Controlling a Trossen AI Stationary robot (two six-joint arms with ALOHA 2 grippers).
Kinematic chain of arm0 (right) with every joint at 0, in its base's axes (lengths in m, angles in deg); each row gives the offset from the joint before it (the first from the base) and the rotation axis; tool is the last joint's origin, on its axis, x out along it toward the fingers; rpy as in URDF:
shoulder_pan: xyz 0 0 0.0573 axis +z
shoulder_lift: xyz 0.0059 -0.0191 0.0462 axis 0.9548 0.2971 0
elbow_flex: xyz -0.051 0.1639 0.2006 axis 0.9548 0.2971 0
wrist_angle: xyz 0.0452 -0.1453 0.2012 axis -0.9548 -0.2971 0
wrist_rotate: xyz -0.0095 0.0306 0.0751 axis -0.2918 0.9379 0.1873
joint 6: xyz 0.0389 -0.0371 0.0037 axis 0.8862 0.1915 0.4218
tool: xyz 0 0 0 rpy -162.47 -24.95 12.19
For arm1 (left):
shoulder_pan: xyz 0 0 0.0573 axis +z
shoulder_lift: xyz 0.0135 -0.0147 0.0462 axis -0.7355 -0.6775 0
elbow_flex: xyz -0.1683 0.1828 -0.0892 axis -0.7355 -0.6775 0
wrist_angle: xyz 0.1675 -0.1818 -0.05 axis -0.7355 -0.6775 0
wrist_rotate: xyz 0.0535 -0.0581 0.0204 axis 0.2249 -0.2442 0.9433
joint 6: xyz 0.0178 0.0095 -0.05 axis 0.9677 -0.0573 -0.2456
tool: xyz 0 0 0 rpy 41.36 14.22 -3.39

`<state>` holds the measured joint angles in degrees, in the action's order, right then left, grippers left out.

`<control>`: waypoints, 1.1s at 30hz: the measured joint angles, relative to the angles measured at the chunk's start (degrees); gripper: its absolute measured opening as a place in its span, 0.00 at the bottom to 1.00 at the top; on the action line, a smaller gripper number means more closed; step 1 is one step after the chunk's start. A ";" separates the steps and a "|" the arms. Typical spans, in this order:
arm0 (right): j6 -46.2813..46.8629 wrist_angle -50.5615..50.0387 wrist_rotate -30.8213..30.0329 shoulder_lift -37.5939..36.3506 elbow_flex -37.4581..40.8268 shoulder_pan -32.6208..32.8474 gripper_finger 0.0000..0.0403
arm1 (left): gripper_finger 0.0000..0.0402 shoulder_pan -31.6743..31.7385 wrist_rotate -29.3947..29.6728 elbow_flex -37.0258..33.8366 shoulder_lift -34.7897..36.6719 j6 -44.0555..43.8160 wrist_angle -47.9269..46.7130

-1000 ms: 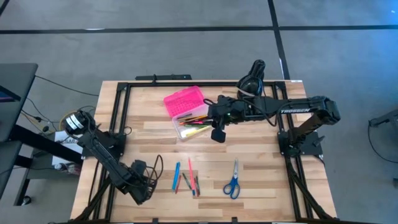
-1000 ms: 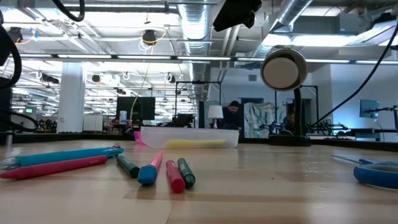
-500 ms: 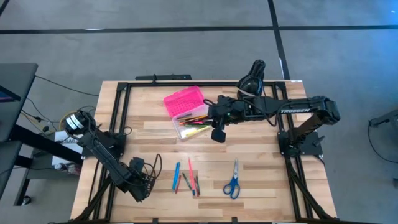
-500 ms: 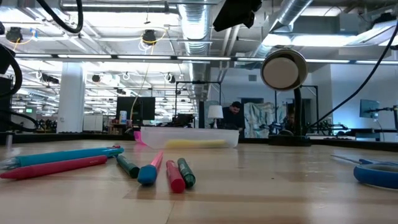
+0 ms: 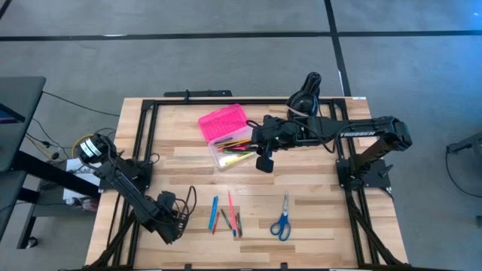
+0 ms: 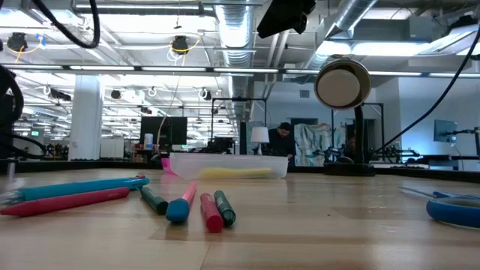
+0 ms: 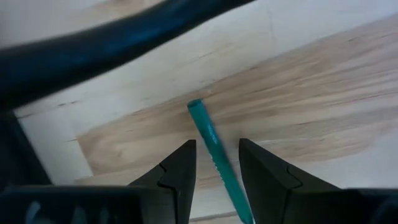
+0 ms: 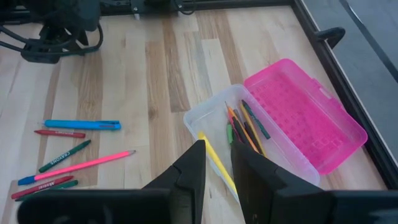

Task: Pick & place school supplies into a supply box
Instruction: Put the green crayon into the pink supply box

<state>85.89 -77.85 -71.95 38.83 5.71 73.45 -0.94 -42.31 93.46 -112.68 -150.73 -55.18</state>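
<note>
Hovering over the supply box (image 5: 228,138), your right gripper (image 8: 216,163) held nothing between narrowly parted fingers; your left gripper (image 7: 216,163) hovered over a teal pen (image 7: 214,152) on the table (image 5: 316,188).

Grey floor (image 5: 226,68) crossed by dark seam lines (image 5: 188,35) surrounds the pale wooden worktop (image 5: 316,196). Beyond, an open hall: exposed silver ducts (image 6: 240,30), rows of ceiling lights (image 6: 135,69), a white column (image 6: 86,116) at left, monitors (image 6: 166,129).
</note>
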 joint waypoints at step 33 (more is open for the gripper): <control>1.53 -1.22 0.09 0.00 0.00 0.02 0.18 | 0.08 -0.07 1.53 -3.66 0.25 4.69 8.37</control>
<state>87.42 -79.07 -71.86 38.83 5.71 73.47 -1.01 -40.78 89.80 -112.43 -146.04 -46.82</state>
